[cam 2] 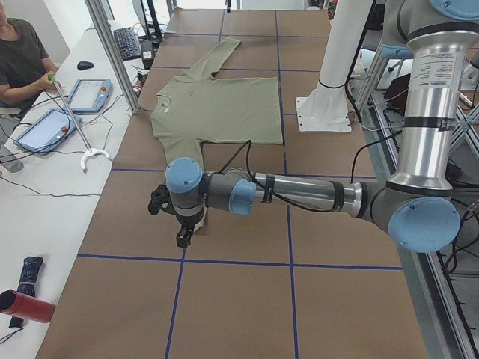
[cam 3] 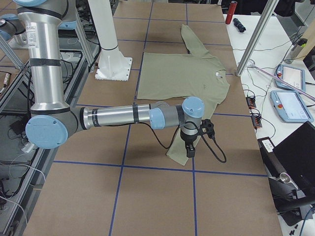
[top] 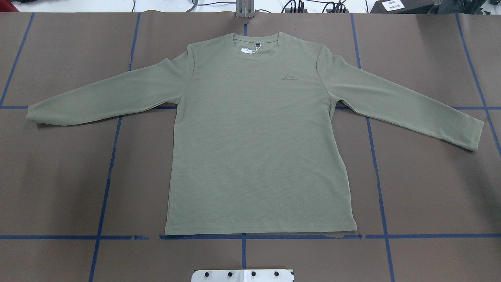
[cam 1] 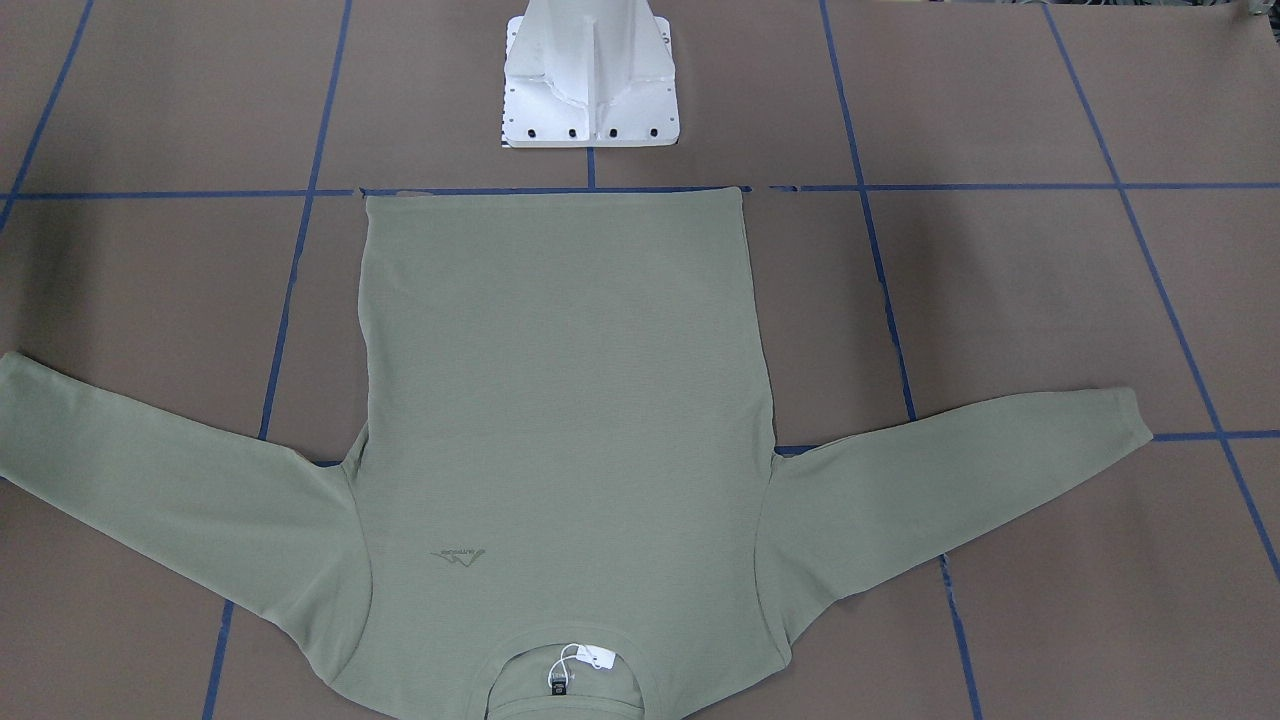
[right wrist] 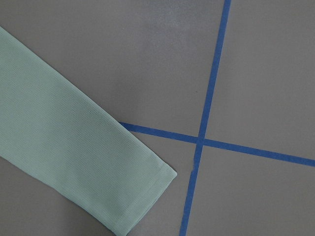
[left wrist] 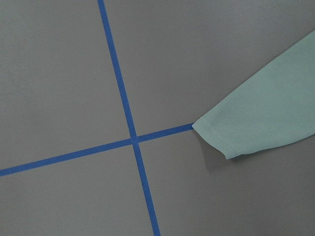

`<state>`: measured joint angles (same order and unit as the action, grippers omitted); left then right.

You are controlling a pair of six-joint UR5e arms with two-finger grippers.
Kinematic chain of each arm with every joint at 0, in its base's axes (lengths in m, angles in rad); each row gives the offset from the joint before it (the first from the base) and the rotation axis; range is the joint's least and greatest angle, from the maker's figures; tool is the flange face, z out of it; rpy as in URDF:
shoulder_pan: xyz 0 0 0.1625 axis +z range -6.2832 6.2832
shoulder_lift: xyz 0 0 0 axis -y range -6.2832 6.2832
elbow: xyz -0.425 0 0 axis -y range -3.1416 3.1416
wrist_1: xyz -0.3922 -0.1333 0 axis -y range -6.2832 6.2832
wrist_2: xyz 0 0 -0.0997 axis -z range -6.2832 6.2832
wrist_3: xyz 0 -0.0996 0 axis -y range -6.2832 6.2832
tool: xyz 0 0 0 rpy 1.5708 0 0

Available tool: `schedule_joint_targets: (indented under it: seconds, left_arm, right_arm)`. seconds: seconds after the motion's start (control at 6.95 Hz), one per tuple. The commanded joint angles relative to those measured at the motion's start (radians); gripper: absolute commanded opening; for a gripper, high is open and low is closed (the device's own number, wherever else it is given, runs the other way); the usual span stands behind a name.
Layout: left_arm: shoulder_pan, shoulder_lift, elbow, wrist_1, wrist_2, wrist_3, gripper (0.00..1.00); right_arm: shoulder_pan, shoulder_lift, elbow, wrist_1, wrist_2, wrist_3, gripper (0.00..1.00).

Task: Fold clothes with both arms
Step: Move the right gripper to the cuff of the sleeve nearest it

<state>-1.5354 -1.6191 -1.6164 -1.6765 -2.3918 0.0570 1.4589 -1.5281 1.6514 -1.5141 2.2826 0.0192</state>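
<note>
The sage-green long-sleeved shirt (top: 258,137) lies flat and face up on the brown table, both sleeves spread out, collar away from the robot; it also shows in the front view (cam 1: 560,400). My left gripper (cam 2: 183,236) hangs over the end of the near sleeve in the exterior left view; I cannot tell whether it is open or shut. My right gripper (cam 3: 190,149) hangs over the other sleeve's end; I cannot tell its state either. The left wrist view shows a cuff (left wrist: 256,128), the right wrist view the other cuff (right wrist: 83,162); no fingers show there.
The white pedestal base (cam 1: 590,90) stands just behind the shirt's hem. Blue tape lines (top: 105,176) grid the table. An operator (cam 2: 19,60) sits at a side bench with tablets (cam 2: 90,93). A laptop and tablets (cam 3: 290,105) lie at the other end.
</note>
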Motion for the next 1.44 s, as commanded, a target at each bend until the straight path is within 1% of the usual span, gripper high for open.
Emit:
schedule_joint_targets:
  seconds: [0.0, 0.14, 0.29, 0.43, 0.58, 0.72, 0.86, 1.01, 1.15, 1.3]
  left_arm:
    - [-0.006, 0.028, -0.010, -0.078, -0.001, 0.039, 1.00]
    - [-0.006, 0.030, 0.010, -0.080, 0.000, 0.038, 1.00]
    - [-0.006, 0.030, 0.003, -0.078, 0.000, 0.037, 1.00]
    - [-0.008, 0.031, 0.001, -0.078, 0.000, 0.037, 1.00]
    - [-0.006, 0.028, 0.001, -0.078, 0.006, 0.034, 1.00]
    - [-0.006, 0.024, 0.010, -0.078, 0.010, 0.037, 1.00]
    - [-0.006, 0.022, 0.009, -0.080, 0.008, 0.037, 1.00]
    - [-0.006, 0.024, 0.004, -0.080, 0.008, 0.037, 1.00]
    - [-0.006, 0.024, 0.003, -0.080, 0.006, 0.037, 1.00]
    - [-0.006, 0.022, 0.003, -0.080, 0.006, 0.038, 1.00]
  right_arm:
    - [0.000, 0.000, 0.004, 0.000, 0.000, 0.001, 1.00]
    - [0.000, 0.000, 0.002, 0.000, 0.003, -0.001, 1.00]
    - [0.000, 0.000, 0.001, 0.000, 0.005, -0.001, 1.00]
    - [0.000, -0.015, -0.005, 0.029, 0.017, -0.001, 1.00]
    - [-0.003, -0.027, -0.028, 0.085, 0.018, 0.001, 1.00]
    - [-0.014, -0.032, -0.074, 0.160, 0.065, 0.013, 1.00]
    - [-0.020, -0.030, -0.185, 0.263, 0.083, 0.015, 1.00]
    - [-0.046, -0.012, -0.288, 0.387, 0.080, 0.081, 1.00]
    - [-0.117, 0.041, -0.365, 0.493, 0.066, 0.328, 0.99]
    - [-0.185, 0.084, -0.443, 0.588, 0.008, 0.488, 0.98]
